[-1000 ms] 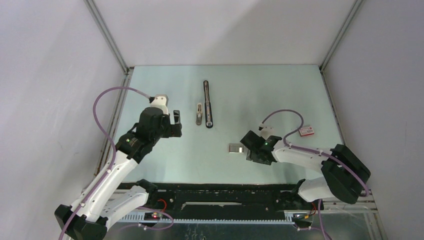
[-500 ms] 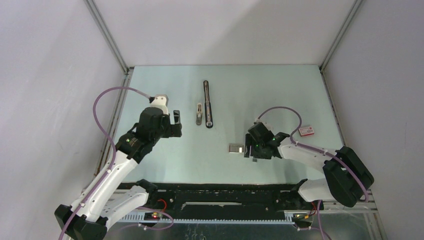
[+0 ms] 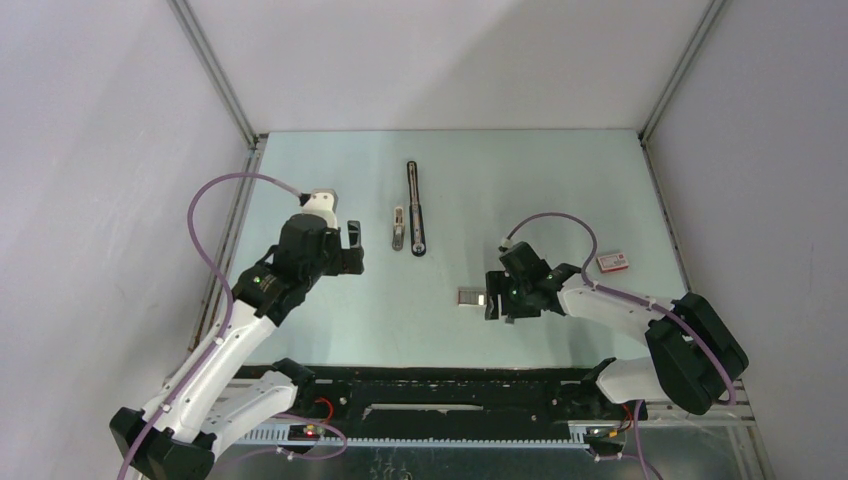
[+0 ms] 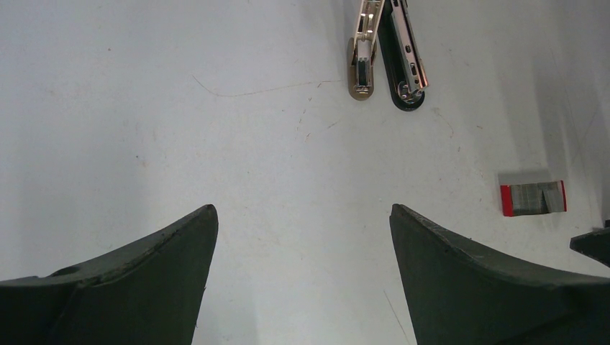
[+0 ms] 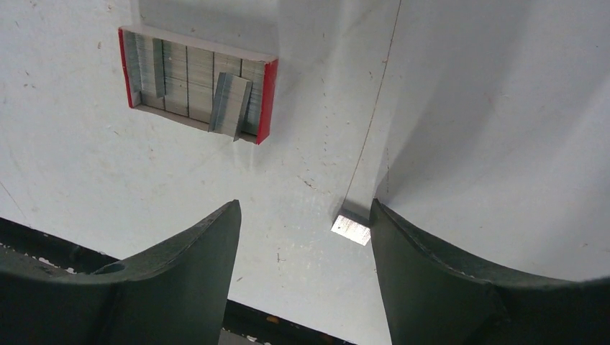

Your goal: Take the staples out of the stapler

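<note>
The stapler [image 3: 415,205], a long thin black bar, lies at the table's far middle and shows at the top of the left wrist view [image 4: 404,61]. A second [image 3: 399,228], smaller stapler, opened out, lies just left of it [image 4: 363,57]. My left gripper [image 3: 350,245] is open and empty [image 4: 302,212], left of and nearer than both. My right gripper [image 3: 497,300] is open [image 5: 304,212], just right of a red-edged tray of staples [image 5: 198,83]. A small silvery piece [image 5: 352,230] lies on the table against one fingertip's inner edge.
The staple tray [image 3: 471,296] sits mid-table and also shows in the left wrist view [image 4: 533,199]. A small red-and-white box [image 3: 612,262] lies at the right. Grey walls with metal rails enclose the table. The black base rail [image 3: 440,395] runs along the near edge.
My right wrist has swung a little to the left, staying beside the staple tray. The left arm and both staplers have not moved.
</note>
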